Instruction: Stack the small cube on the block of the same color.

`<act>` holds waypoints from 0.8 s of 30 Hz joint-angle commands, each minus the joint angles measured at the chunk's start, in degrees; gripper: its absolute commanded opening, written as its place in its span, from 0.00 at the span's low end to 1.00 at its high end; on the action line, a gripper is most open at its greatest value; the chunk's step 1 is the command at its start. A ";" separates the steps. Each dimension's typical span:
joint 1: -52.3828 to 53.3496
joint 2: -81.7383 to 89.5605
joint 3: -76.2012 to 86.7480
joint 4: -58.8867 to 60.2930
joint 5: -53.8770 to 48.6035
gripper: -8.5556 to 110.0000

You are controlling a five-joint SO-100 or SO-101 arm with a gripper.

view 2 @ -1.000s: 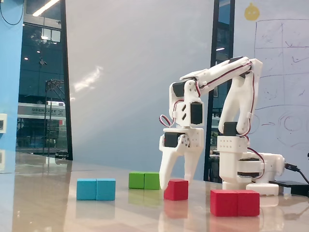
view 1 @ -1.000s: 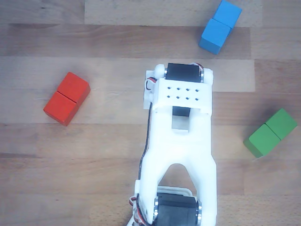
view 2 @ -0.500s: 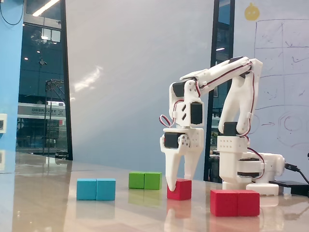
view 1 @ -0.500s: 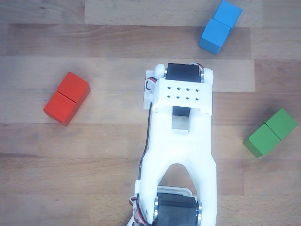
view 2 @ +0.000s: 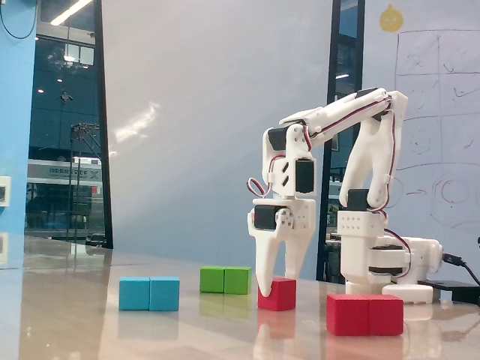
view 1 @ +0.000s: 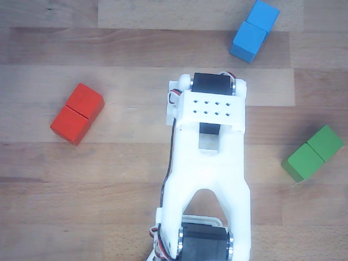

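grasping small cube (view 2: 278, 293) | end effector (view 2: 271, 289) straddling it, nearly clamped, resting on surface (view 2: 90, 330) | squeezing squarely before lifting toward block (view 2: 365, 314) alongside

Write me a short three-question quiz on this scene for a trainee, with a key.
1. True or false: in the fixed view, the small red cube already sits on top of the long red block.
2. Which long block lies nearest the left edge of the fixed view: A blue, B green, C red?
3. Fill in: the gripper reaches down to the small ____ cube.

Key: 1 false, it rests on the table; 2 A; 3 red.
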 commanded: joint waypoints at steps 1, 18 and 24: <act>0.53 1.23 -0.97 -0.62 -0.44 0.17; 0.53 10.55 -10.20 12.57 -0.62 0.17; 0.35 10.46 -24.35 22.32 -0.53 0.17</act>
